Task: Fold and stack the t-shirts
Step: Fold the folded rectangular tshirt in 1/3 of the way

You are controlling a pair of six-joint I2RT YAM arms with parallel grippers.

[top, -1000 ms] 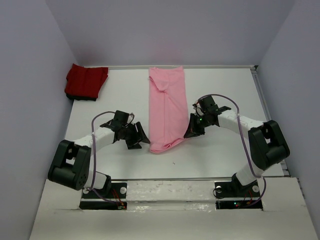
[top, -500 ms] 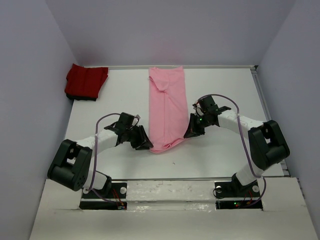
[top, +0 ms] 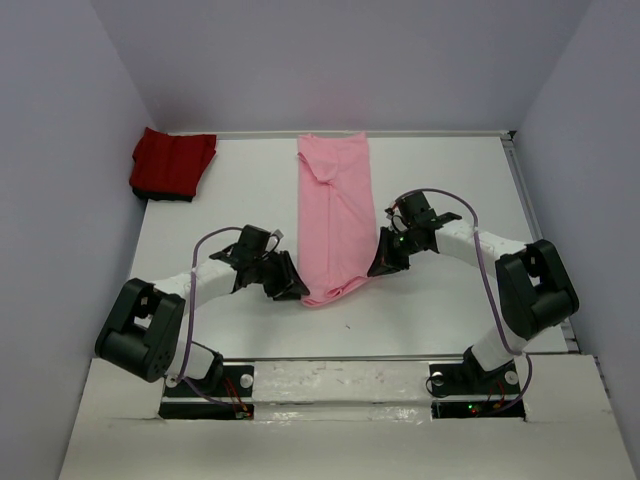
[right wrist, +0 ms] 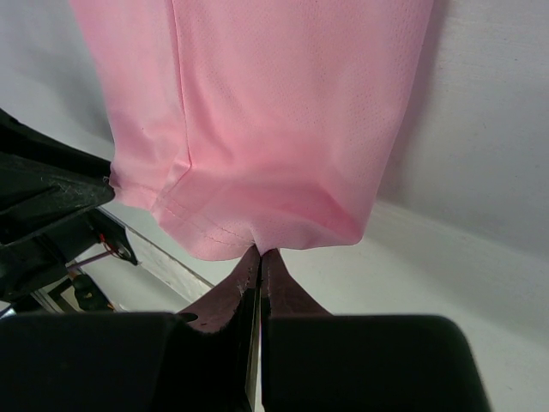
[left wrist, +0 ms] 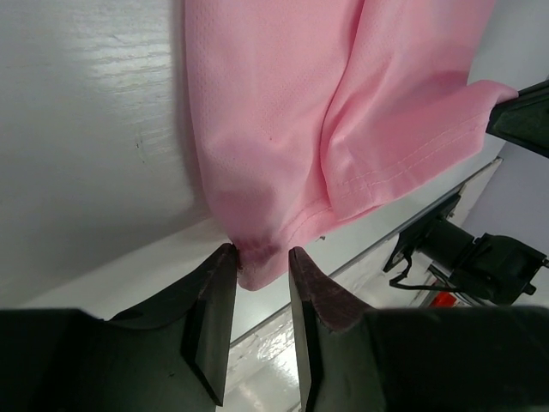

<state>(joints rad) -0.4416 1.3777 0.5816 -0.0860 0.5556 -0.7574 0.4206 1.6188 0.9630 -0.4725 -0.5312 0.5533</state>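
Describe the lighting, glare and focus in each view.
Top external: soft, even light, everything sharp, hardly any shadows. Left wrist: the light pink cloth t-shirt shows crisp weave, the white table carries streaky glare, the dark jaws are slightly soft. Right wrist: shirt sharp, its soft shadow on the table at right, jaws near-black.

Spread shirt (top: 333, 215) centre, folded shirt (top: 172, 165) far-left corner.
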